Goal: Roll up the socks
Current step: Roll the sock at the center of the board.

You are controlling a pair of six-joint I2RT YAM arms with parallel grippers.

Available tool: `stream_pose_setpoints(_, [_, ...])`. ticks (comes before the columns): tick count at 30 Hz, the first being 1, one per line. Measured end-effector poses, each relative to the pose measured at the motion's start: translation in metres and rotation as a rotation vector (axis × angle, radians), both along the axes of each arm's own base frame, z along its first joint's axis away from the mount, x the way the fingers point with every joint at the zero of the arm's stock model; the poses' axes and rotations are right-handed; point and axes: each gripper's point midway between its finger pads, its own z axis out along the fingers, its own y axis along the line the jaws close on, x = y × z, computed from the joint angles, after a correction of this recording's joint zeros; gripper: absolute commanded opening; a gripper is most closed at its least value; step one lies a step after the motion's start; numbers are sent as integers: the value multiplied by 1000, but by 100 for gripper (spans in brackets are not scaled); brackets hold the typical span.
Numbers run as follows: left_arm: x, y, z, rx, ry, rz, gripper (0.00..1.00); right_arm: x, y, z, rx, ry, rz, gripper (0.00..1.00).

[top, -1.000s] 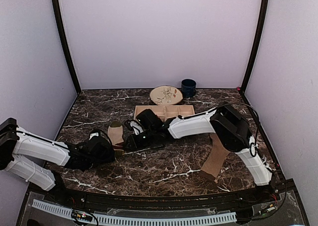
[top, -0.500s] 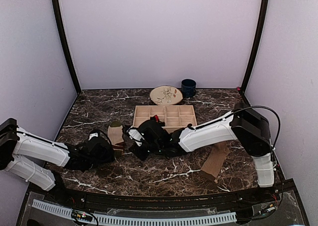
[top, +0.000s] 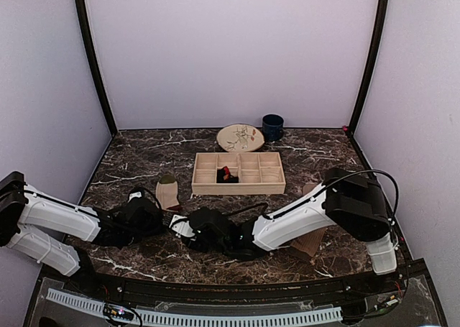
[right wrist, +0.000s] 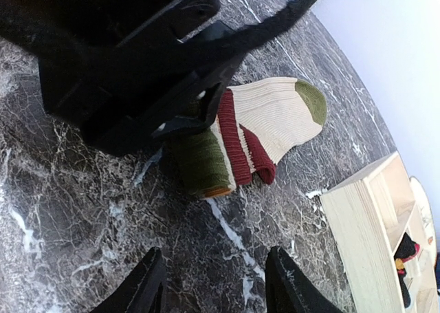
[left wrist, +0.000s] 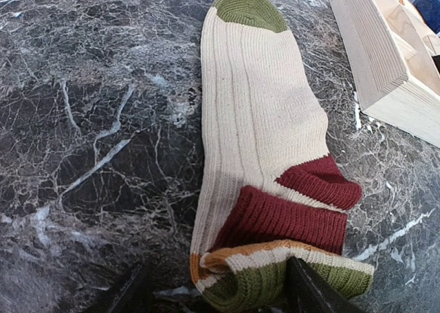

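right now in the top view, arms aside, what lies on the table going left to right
striped sock → wooden tray → tan sock

I see soft, even light coming from above. The pale walls (top: 230, 54) look bright, and the dark marble table (top: 144, 154) gives almost no glare. Up close, the striped sock (left wrist: 254, 120) looks sharp and casts only a thin, soft shadow. The wooden box (right wrist: 371, 230) leans and stretches at the picture's edge.
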Motion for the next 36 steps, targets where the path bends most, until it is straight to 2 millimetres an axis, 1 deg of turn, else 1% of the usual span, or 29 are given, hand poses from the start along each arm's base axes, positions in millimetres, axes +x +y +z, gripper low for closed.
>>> stream_pose_setpoints(4, [-1, -1, 0, -10, 0, -5, 69, -1, 8, -7, -30, -47, 15, 50])
stream_pose_setpoints(9, [-3, -1, 1, -26, 1, -12, 68, -1, 13, -23, -75, -82, 32, 50])
stream_pose_setpoints(13, [-4, 1, 2, -36, -1, -11, 68, 1, 21, -26, -80, -100, 43, 51])
stream_pose_setpoints(16, [-5, 1, 2, -39, -1, -12, 68, 2, 25, -25, -78, -109, 50, 51])
stream_pose_setpoints(20, [-5, 2, 2, -39, -1, -9, 68, 4, 37, -17, -53, -121, 54, 51])
stream_pose_setpoints(23, [-5, 3, 2, -42, -3, -8, 68, 5, 42, -15, -42, -124, 56, 51])
stream_pose_setpoints(31, [-5, 2, 3, -47, -3, -10, 68, 9, 43, -18, -16, -89, 51, 50])
stream_pose_setpoints(36, [-6, 3, 2, -50, -3, -11, 68, 18, 42, -17, 13, -59, 34, 50])
